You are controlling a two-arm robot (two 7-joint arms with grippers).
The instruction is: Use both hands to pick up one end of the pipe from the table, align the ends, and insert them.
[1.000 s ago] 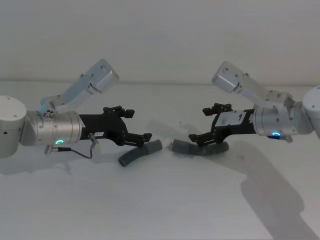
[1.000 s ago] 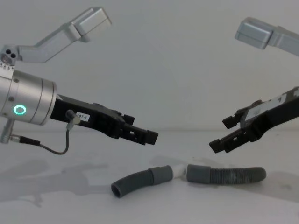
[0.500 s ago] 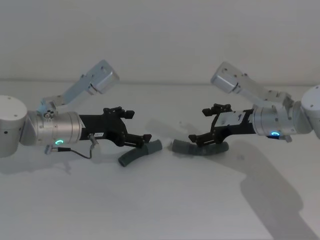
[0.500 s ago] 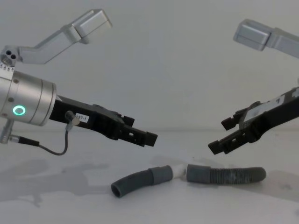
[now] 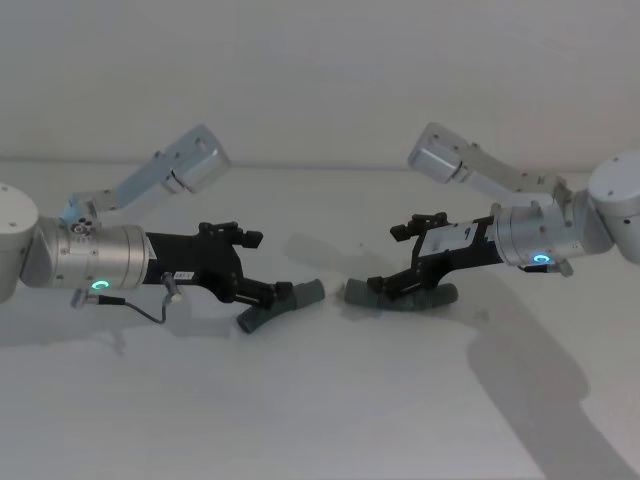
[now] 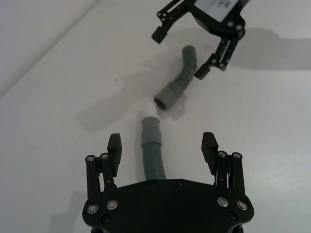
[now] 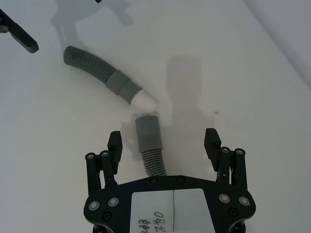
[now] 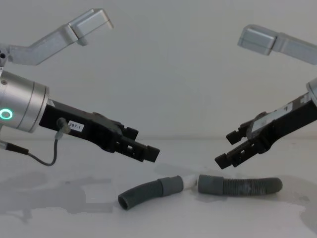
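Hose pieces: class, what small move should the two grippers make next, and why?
Probably lower both. The left gripper and right gripper hang open above the table, each lined up over its piece; the shorter hose and the longer hose lie untouched. The grippers must straddle the hoses before closing.

I read head cam high, angled down on table (image 5: pixel 300 420). Chest cam low, side-on. Wrist cams close, facing each other. All four share cuffs (image 8: pixel 172 184).
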